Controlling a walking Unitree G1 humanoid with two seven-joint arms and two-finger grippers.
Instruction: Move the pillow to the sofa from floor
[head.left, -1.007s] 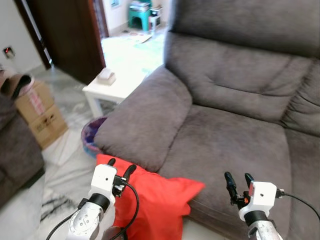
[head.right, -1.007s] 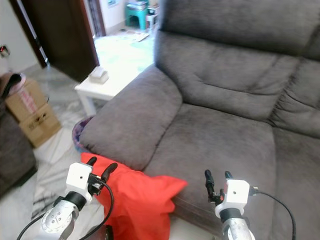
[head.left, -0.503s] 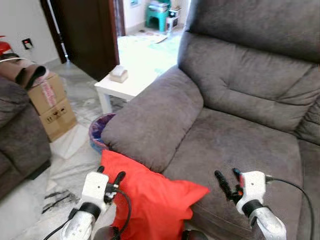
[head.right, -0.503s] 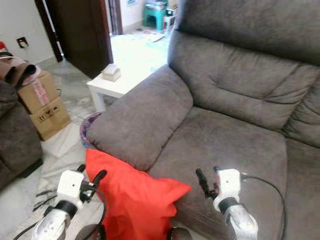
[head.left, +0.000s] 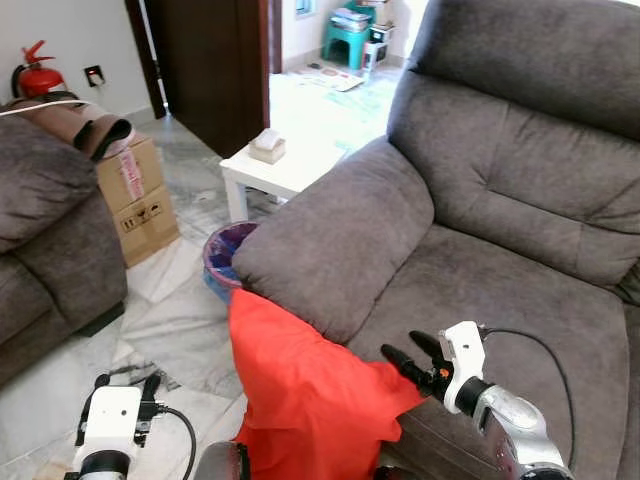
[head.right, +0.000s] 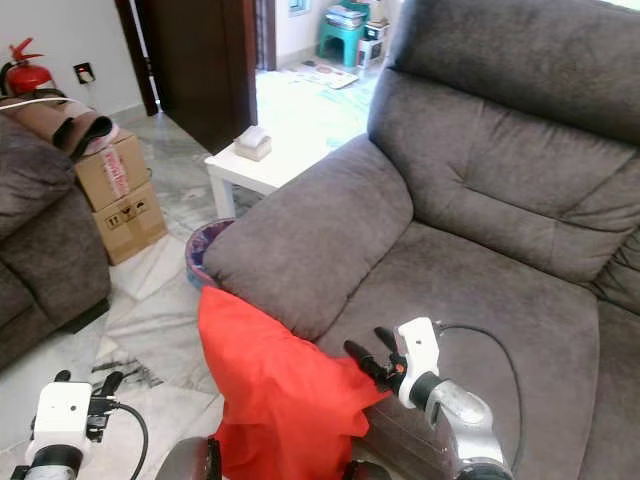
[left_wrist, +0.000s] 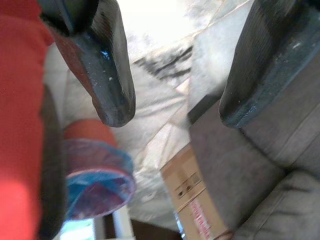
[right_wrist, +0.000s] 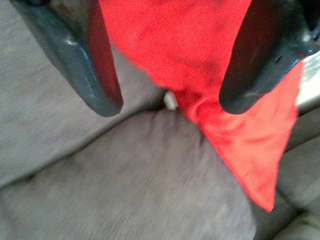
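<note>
The red pillow (head.left: 300, 395) stood on the floor (head.left: 180, 330), leaning against the front of the grey sofa (head.left: 470, 290) just below its armrest (head.left: 335, 235). One corner reached toward the seat edge. My right tool (head.left: 405, 358) pointed at that corner with its two fingers spread apart and holding nothing; in the right wrist view the red cloth lay between them, not yet pinched. My left tool (head.left: 122, 381) hung low over the floor, well apart from the pillow, also spread and empty. I judged the pillow light, soft and limp, likely to sag and fold when lifted. A pinch on the near corner (right_wrist: 235, 140) would gather only cloth, so a deeper bite into the stuffed edge seemed safer.
</note>
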